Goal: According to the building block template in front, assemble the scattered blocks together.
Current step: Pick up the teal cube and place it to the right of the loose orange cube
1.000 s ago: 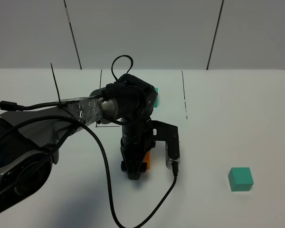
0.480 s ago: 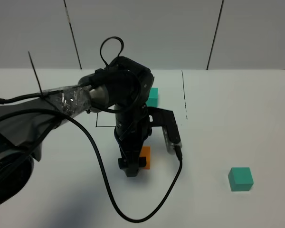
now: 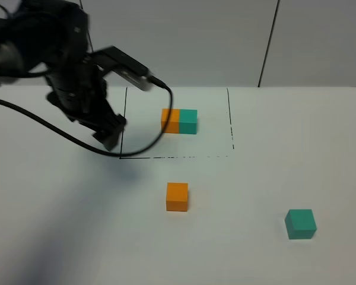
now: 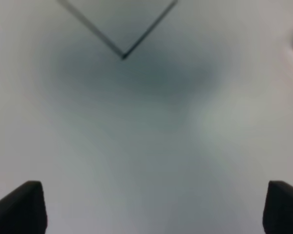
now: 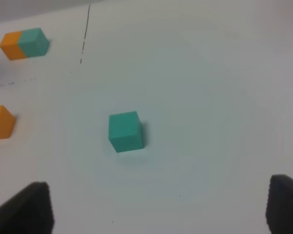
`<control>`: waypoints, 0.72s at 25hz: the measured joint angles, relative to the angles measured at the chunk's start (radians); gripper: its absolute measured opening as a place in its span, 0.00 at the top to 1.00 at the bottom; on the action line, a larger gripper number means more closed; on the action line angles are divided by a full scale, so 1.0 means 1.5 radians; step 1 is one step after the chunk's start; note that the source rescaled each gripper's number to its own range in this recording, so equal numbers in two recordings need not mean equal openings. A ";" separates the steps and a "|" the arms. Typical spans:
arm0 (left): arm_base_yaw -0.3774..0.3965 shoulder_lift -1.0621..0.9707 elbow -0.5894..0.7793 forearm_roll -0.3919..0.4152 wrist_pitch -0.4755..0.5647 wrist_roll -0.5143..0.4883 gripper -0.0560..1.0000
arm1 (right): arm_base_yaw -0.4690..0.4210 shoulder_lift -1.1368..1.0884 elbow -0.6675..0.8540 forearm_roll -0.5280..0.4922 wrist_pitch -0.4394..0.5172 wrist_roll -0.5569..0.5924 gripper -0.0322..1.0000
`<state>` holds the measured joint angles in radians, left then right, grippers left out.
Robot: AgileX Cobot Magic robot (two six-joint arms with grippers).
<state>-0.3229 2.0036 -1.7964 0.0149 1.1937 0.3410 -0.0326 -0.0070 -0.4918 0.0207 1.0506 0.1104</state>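
Observation:
The building block template, orange on the left and teal on the right, lies inside the marked rectangle. The orange cube sits alone on the table just in front of that rectangle. The teal cube rests far to the right. My left gripper hangs raised at the rectangle's left edge, well away from both cubes. In its wrist view the left gripper is open over bare table. My right gripper is open, with the teal cube ahead of it. It is out of the exterior view.
A thin black outline marks the template area; its corner shows in the left wrist view. The left arm's cable loops over the table at left. The right wrist view also catches the orange cube and template.
My left gripper opened off the orange cube, then rose and swung back to the upper left. The cube stays where it was set. The teal cube has not moved.

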 joint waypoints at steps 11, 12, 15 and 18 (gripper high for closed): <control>0.247 -0.344 0.306 -0.089 -0.133 -0.056 0.17 | 0.000 0.000 0.000 0.000 0.000 0.000 0.25; 0.247 -0.385 0.337 -0.090 -0.151 -0.056 0.17 | 0.000 0.000 0.000 0.000 0.000 0.000 0.25; 0.247 -0.496 0.438 -0.093 -0.188 -0.056 0.18 | 0.000 0.000 0.000 0.000 0.000 0.001 0.25; 0.247 -0.596 0.520 -0.092 -0.213 -0.058 0.18 | 0.000 0.000 0.000 0.000 0.000 0.001 0.25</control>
<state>0.0482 1.1098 -1.0165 -0.1230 0.8748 0.2546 -0.0326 -0.0070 -0.4918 0.0207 1.0506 0.1114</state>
